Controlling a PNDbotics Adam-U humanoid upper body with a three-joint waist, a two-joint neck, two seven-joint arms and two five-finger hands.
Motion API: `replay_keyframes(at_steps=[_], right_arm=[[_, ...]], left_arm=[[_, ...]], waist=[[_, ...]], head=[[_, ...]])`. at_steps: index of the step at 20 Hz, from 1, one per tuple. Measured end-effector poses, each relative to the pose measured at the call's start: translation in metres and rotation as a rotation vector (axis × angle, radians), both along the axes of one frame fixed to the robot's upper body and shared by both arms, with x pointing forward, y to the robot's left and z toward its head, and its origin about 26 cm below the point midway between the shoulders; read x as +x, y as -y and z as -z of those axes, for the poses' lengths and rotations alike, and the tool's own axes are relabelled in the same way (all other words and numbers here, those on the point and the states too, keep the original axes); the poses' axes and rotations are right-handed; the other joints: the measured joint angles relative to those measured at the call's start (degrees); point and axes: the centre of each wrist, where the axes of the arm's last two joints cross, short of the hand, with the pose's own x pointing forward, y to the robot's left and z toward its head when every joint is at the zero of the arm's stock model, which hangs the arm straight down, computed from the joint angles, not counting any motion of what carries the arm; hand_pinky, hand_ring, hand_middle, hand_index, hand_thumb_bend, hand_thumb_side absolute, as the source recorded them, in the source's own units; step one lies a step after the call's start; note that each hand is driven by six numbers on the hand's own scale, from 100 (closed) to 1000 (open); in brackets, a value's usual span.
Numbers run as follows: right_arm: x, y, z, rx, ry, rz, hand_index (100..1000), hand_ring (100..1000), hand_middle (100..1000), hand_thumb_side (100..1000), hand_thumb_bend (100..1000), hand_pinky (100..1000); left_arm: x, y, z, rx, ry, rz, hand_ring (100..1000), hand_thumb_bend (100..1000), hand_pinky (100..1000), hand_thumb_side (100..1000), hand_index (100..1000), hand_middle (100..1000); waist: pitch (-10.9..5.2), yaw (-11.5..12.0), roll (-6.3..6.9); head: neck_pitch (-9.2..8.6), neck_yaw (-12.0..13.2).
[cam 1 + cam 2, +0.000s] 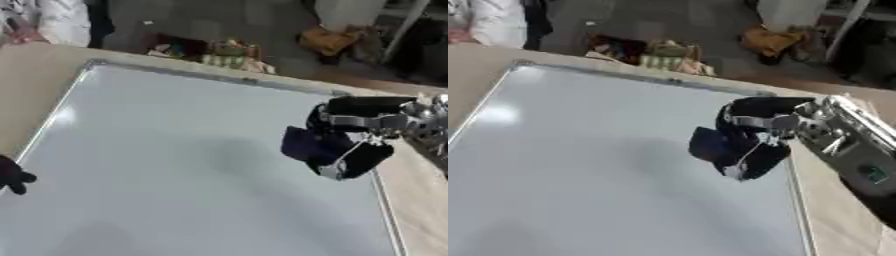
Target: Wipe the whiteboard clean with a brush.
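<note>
While its fingers curl around a dark blue brush point(709, 144), the right hand point(754, 145) holds it above the whiteboard point(175, 165) at about 3 o'clock, near the board's right edge. At 9 o'clock, the left hand point(12, 176) shows at the frame edge, fingers open, holding nothing visible. The wiped surface appears unmarked.

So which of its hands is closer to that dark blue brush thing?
The right. The right hand is curled around the dark blue brush near the whiteboard's right edge; the left hand sits far across, at the board's left edge.
</note>
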Motion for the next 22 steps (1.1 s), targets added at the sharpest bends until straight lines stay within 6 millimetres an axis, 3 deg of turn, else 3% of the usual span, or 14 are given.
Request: replay_keyframes(at_steps=[9,22], right_arm=[[0.01,-0.033,0.009,0.028,-0.033,-0.085,269,369,132,260,100,368],[0.029,-0.067,0.041,0.052,-0.094,-0.106,282,371,140,264,100,372]], left_arm=[[0.0,0.002,-0.003,-0.012,0.003,0.01,387,100,579,919,484,457],[-0.001,0.002,-0.004,-0.021,0.012,0.009,385,100,579,918,484,457]], waist=[[-1.2,-0.4,0.15],[-1.28,-0.7,0.62]], head=[[1.22,0.5],[1.77,0.7]])
